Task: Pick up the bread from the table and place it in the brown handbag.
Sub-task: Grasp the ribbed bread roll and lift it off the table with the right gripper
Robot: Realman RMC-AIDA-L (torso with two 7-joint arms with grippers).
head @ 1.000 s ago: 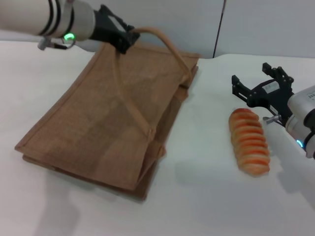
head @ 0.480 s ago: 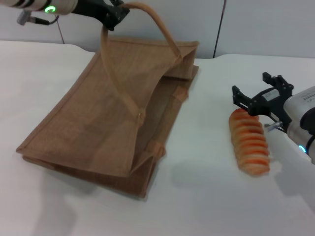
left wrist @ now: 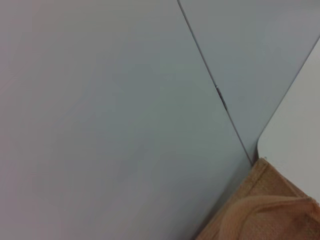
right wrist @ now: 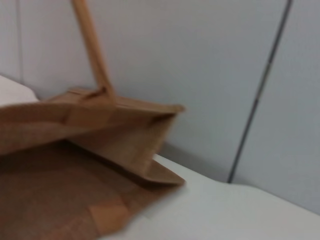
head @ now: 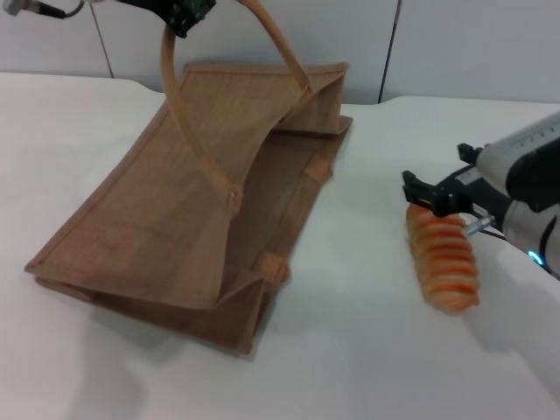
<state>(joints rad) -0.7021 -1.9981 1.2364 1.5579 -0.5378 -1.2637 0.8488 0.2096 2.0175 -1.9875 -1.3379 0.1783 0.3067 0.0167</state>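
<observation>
The brown handbag [head: 175, 210] lies on the white table [head: 367, 350] at the left, its mouth facing right. My left gripper [head: 181, 12], at the top edge of the head view, is shut on one strap handle [head: 168, 70] and holds the upper panel raised, so the mouth gapes. The bag also shows in the left wrist view [left wrist: 260, 210] and the right wrist view [right wrist: 75, 150]. The ridged orange bread [head: 444, 262] lies on the table at the right. My right gripper [head: 437, 188] is open, low over the bread's far end.
A grey panelled wall [head: 437, 44] with a vertical seam runs behind the table. Bare tabletop lies between the bag and the bread and along the near side.
My left gripper has pulled the handle higher and to the left, opening the bag's mouth wider. My right gripper has come down and left over the bread's far end.
</observation>
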